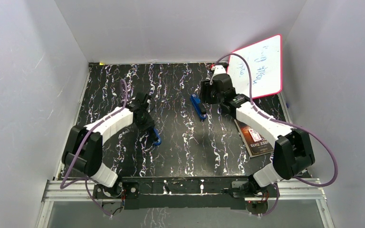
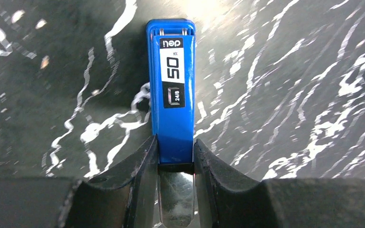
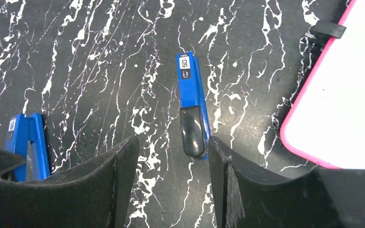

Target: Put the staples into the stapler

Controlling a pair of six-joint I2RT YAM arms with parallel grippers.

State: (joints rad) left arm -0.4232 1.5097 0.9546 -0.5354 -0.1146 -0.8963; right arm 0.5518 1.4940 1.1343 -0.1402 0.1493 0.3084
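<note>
- The left gripper (image 2: 175, 145) is clamped around the middle of a blue stapler (image 2: 172, 80). Both fingers (image 2: 145, 161) press its flanks, and the body runs straight ahead from the jaws, its long axis in line with the wrist and its labelled face up.
- The stapler's glossy black grip shows between the fingers behind the blue body.
- The right gripper (image 3: 172, 142) stands with jaws apart and holds nothing. It hovers above a second stapler (image 3: 192, 102) that lies just ahead, nearer one finger than the other. Its long axis points away at a slight lean, black end nearest.
- No staples show in any view. The next move probably calls for opening the held stapler, and the right arm is the free one.
- The left arm bends down low over the table (image 1: 180, 142). The right arm reaches further out, wrist tipped down, near the whiteboard (image 1: 259, 66).
</note>
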